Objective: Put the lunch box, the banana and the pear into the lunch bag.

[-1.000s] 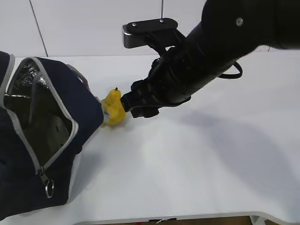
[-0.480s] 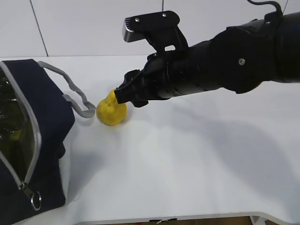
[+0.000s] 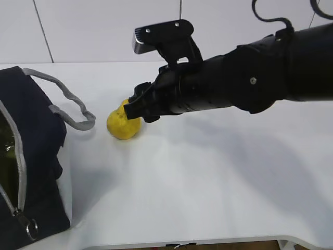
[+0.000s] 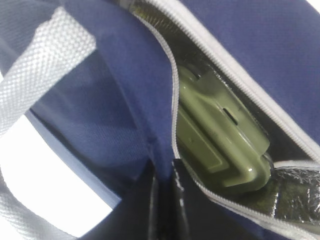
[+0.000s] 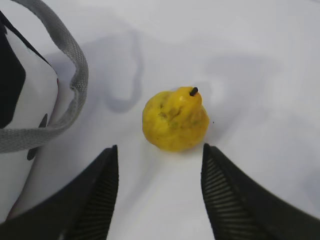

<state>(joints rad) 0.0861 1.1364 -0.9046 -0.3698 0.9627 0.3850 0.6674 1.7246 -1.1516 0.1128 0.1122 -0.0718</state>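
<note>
Yellow pear point(image 5: 175, 120) sits on the white worktop point(image 3: 218, 177), beyond the spread fingers of the right pincer point(image 5: 159, 190), not yet gripped. The green lunch box point(image 4: 220, 145) already lies inside the lunch bag point(image 3: 31, 156). The banana is not visible. The left pincer is shut.

One pear point(image 3: 124, 125), one lunch bag point(image 3: 28, 156), one lunch box point(image 4: 220, 150).

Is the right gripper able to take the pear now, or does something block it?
Probably yes. The right gripper is open, the pear lies on bare table just ahead of its fingers, and the bag handle hangs off to the side.
</note>
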